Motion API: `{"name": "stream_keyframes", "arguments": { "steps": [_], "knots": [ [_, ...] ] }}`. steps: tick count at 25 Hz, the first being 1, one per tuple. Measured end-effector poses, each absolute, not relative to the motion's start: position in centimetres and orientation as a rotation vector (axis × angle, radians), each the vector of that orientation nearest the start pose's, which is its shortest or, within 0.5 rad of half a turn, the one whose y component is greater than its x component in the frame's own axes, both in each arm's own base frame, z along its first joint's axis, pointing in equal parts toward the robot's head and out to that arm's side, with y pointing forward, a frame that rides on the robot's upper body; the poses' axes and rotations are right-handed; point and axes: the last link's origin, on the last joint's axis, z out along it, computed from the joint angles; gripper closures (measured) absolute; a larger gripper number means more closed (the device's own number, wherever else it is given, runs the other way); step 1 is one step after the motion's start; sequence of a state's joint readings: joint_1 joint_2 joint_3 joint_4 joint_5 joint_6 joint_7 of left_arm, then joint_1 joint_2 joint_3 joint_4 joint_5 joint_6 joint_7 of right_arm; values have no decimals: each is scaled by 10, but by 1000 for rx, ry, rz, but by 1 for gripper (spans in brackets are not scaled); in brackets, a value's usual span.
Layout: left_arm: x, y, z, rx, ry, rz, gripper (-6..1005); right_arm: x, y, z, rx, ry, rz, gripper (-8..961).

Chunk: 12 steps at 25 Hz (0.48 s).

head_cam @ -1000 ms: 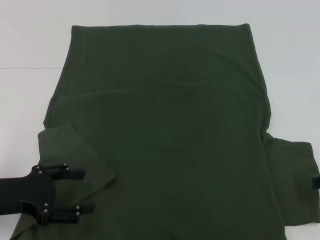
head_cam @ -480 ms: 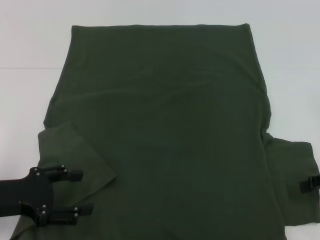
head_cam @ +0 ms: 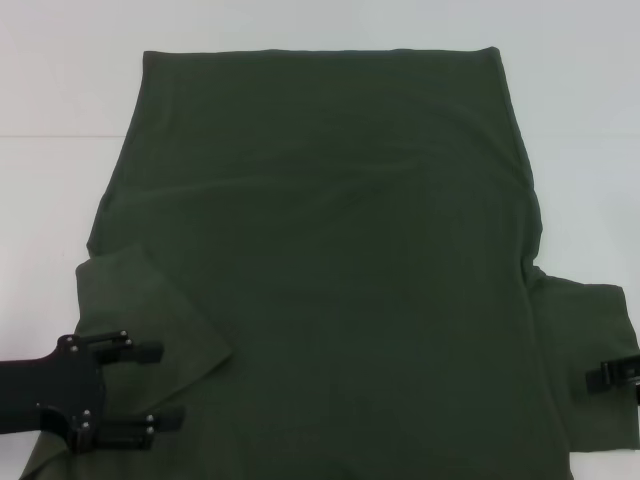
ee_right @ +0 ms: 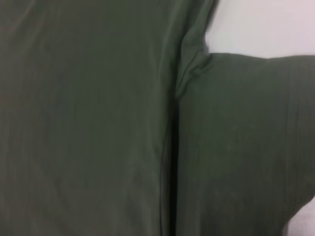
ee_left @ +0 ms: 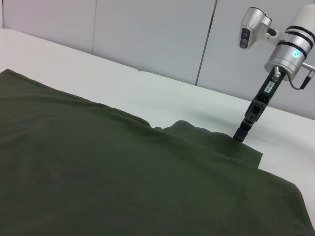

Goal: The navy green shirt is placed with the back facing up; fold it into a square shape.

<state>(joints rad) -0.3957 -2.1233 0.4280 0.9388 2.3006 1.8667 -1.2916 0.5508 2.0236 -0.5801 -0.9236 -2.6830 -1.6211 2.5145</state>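
Soft dark-green knit, thin and limp: shirt (head_cam: 330, 270) lies back up, flat on white table (head_cam: 60, 90), filling most of the head view. Likely light, drapes and wrinkles easily, slides little on itself, nothing to break. Best taken at an edge or sleeve hem, pinching a single layer off the table; middle of the back offers nothing to pinch.

Nearest, at robot's left: left gripper (head_cam: 160, 385), black, matte, with small metal screws, over the left sleeve (head_cam: 140, 310). Two fingers spread apart, nothing between them, no cloth lifted. Sleeve already turned in over the body, its diagonal edge ending in a point near the gripper.

Nearest, at robot's right: right gripper (head_cam: 610, 375), just at the outer edge of the right sleeve (head_cam: 585, 350), which lies spread flat outward. Only a black stub in view from the head; in the left wrist view gripper tip (ee_left: 240, 135) comes down on the sleeve edge. Open or closed: cannot tell. Right wrist view filled with cloth, armpit seam (ee_right: 174, 98) puckered where sleeve meets body.

Middle: broad plain back, faint shallow creases, no print showing.

Far: straight hem (head_cam: 320, 52) across the far edge, corners square, white table beyond.

Judgement: right sleeve fold not yet done.
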Motion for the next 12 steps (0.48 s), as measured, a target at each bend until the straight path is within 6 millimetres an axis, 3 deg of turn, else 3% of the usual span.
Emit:
{"name": "stream_keyframes", "arguments": {
  "steps": [12],
  "knots": [
    [-303, 265, 42, -2789, -556, -526, 150, 334, 318, 68, -2055, 1935, -35, 41]
  ]
}}
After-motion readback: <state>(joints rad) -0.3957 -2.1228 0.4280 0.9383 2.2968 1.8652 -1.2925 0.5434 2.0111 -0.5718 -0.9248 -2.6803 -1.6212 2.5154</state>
